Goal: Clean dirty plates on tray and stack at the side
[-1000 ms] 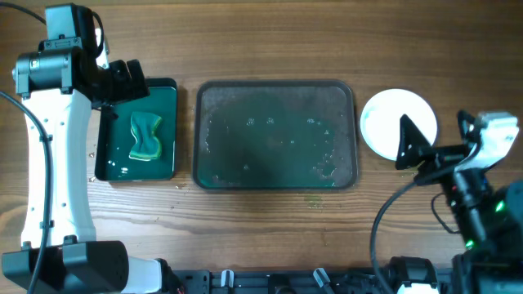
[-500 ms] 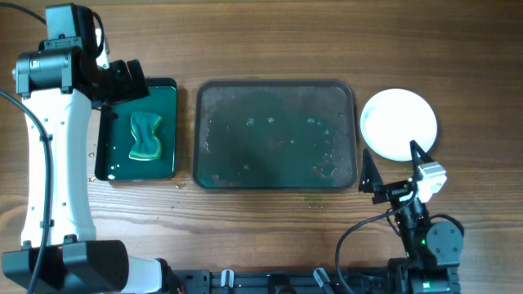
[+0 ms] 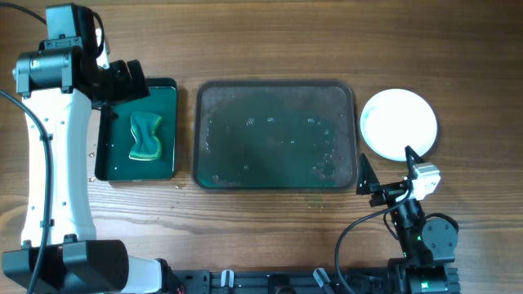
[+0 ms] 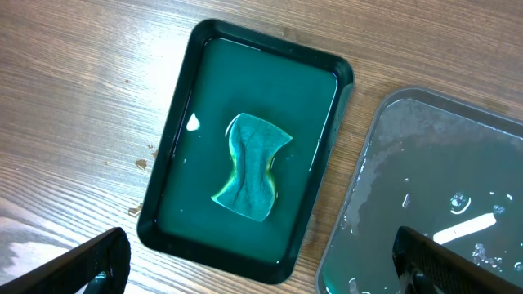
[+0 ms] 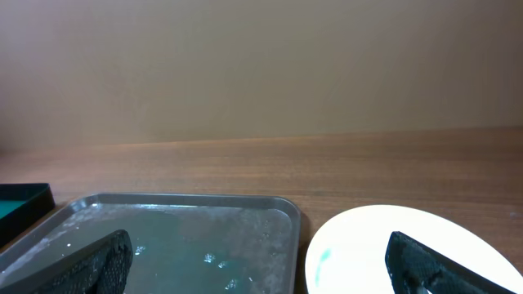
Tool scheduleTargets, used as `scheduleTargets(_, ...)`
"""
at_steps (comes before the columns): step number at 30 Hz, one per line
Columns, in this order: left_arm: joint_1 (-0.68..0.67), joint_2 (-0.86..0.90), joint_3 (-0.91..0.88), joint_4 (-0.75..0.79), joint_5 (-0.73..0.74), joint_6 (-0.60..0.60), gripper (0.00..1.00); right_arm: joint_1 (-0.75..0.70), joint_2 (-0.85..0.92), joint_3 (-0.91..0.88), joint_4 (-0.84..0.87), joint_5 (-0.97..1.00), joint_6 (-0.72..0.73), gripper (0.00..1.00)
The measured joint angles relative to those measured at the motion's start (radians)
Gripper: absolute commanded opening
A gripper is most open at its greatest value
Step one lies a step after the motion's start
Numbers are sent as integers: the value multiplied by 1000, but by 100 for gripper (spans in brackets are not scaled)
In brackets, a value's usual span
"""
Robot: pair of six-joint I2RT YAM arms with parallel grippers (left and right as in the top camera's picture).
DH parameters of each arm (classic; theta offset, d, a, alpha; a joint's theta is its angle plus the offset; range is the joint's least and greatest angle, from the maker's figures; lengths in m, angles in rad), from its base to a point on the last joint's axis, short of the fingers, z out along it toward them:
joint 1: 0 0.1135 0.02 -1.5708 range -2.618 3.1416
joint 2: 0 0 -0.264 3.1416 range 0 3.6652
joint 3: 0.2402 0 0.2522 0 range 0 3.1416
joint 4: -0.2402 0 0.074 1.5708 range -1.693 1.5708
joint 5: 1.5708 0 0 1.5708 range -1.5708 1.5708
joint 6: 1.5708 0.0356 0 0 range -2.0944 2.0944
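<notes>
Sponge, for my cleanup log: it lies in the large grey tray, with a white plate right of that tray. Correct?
No. The overhead view shows the sponge in the smaller black tray, left of the large grey tray; the white plate is right of the grey tray.

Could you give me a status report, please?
Left fingers open, facing green sponge. Right fingers open, empty. Dark grey rectangular tray empty; round white plate beside it. Nothing obstructing.

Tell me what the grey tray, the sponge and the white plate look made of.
Grey tray: probably plastic or coated metal, matte, with droplets glinting on it. Sponge: soft foam or cloth, pinched at the waist. White plate: smooth, uniform white, ceramic or melamine; cannot tell which.
</notes>
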Motion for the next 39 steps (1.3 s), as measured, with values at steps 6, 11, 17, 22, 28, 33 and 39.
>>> scheduleTargets(6, 0, 0, 0, 0, 0, 0, 100, 0, 0, 0, 0, 0, 0, 100)
scheduleTargets(11, -1, -1, 0, 37, -23, 5, 100, 0, 0, 0, 0, 0, 0, 100)
scheduleTargets(17, -55, -209, -156, 365, 6, 2, 100, 0, 0, 0, 0, 0, 0, 100)
scheduleTargets(22, -127, -600, -567, 765, 29, -13, 100, 0, 0, 0, 3, 0, 0, 100)
scheduleTargets(28, -138, -1021, -1141, 1145, 35, -34, 100, 0, -1, 0, 3, 0, 0, 100)
scheduleTargets(33, -138, -1332, -1472, 1225, 35, -42, 100, 0, 0, 0, 3, 0, 0, 100)
scheduleTargets(39, -138, -1491, -1600, 1217, 35, -42, 100, 0, 0, 0, 3, 0, 0, 100)
